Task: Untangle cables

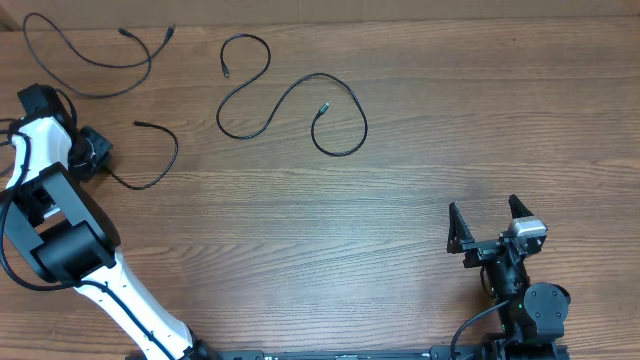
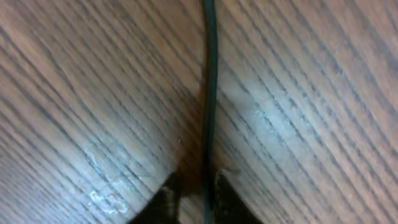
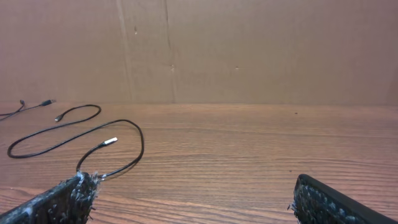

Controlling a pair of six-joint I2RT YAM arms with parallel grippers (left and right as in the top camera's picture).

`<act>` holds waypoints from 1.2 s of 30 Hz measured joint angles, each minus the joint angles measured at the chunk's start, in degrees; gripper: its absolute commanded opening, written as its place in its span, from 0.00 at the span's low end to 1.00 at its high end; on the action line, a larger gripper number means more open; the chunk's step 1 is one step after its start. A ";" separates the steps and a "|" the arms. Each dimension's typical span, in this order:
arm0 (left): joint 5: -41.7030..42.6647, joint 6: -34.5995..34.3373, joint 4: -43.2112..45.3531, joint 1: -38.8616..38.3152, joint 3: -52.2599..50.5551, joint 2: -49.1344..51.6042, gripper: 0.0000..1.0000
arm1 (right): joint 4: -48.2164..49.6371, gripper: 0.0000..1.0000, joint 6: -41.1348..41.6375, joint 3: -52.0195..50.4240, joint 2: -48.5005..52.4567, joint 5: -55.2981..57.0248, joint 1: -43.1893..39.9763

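- We saw three cables lying apart from one another on the wooden table (image 1: 400,150), none crossing another.
- The short cable (image 1: 172,150) sat at the left. One plug end lay free, and the cord curled round and ran back into the left gripper (image 1: 97,155).
- In the left wrist view, that short cable (image 2: 208,74) ran straight up the picture from between the left gripper (image 2: 200,180) fingers. The fingers (image 2: 230,196) stood close on either side of the cord and looked clenched on it, low against the wood. The view was blurred.
- The looped cable (image 1: 148,65) lay in the far left corner, one plug end pointing to the far left, the other to the far right.
- The S-shaped cable (image 1: 325,75) lay near the far middle, well apart from both grippers, with its light plug tip inside the right-hand curl.
- The right gripper (image 1: 484,205) hovered at the near right with its fingers released and spread wide, holding nothing.
- From the right wrist we saw the right gripper (image 3: 199,205) fingers far apart, the S-shaped cable (image 3: 62,139) ahead to the left, and a cardboard wall (image 3: 249,50) behind the table.
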 measured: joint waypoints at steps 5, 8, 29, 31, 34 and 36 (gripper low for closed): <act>5.57 -0.76 -1.44 0.15 0.15 0.00 0.04 | 0.00 1.00 0.02 0.00 0.00 0.00 0.00; 10.14 -2.36 -3.17 0.00 0.17 0.00 0.04 | 0.00 1.00 0.02 0.00 0.00 0.00 0.00; 12.68 -11.23 -6.86 -8.66 2.01 0.15 0.26 | 0.00 1.00 0.02 0.00 0.00 -0.02 0.00; 12.57 -10.54 -8.57 -8.61 4.42 0.42 0.40 | -0.02 1.00 0.02 0.00 0.00 0.00 0.00; 12.04 -9.25 -13.66 -8.41 11.32 0.46 0.64 | 0.00 1.00 0.02 0.00 0.00 -0.02 0.00; 11.93 -8.79 -17.22 -8.41 17.03 0.46 0.73 | -0.02 1.00 0.00 0.00 0.00 -0.02 0.00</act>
